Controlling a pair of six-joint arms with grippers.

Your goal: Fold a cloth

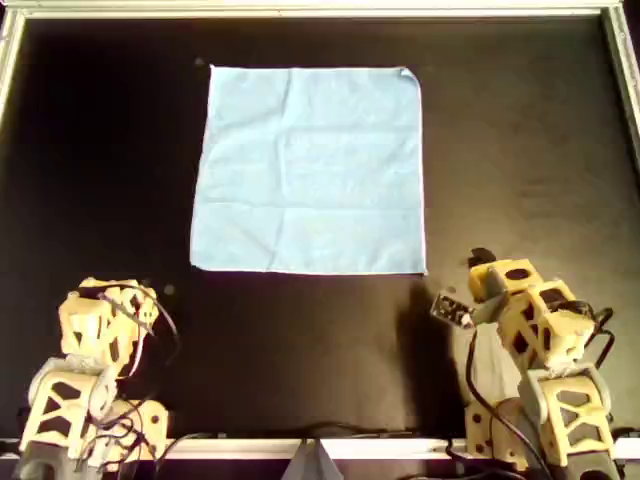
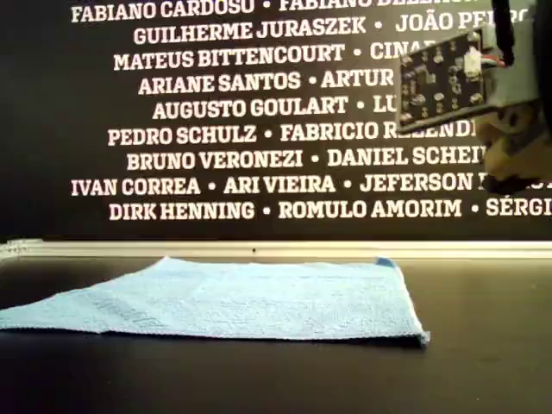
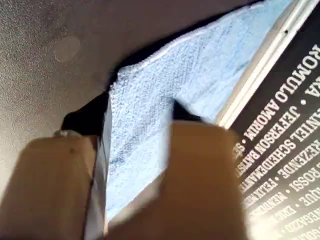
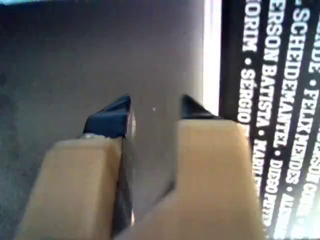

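Light-blue, thin, soft square cloth (image 1: 310, 170) lies flat, limp; my first gripper (image 3: 142, 117) and second gripper (image 4: 152, 112), fingers apart, should pinch near corners.

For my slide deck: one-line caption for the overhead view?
Light blue cloth lying flat and unfolded on the black table, both arms parked at the near edge, not touching it.

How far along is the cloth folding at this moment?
Nothing is folded: the cloth lies flat and spread on the black table. My first gripper and my second gripper are open, holding nothing. Grasping an edge and the whole fold remain.
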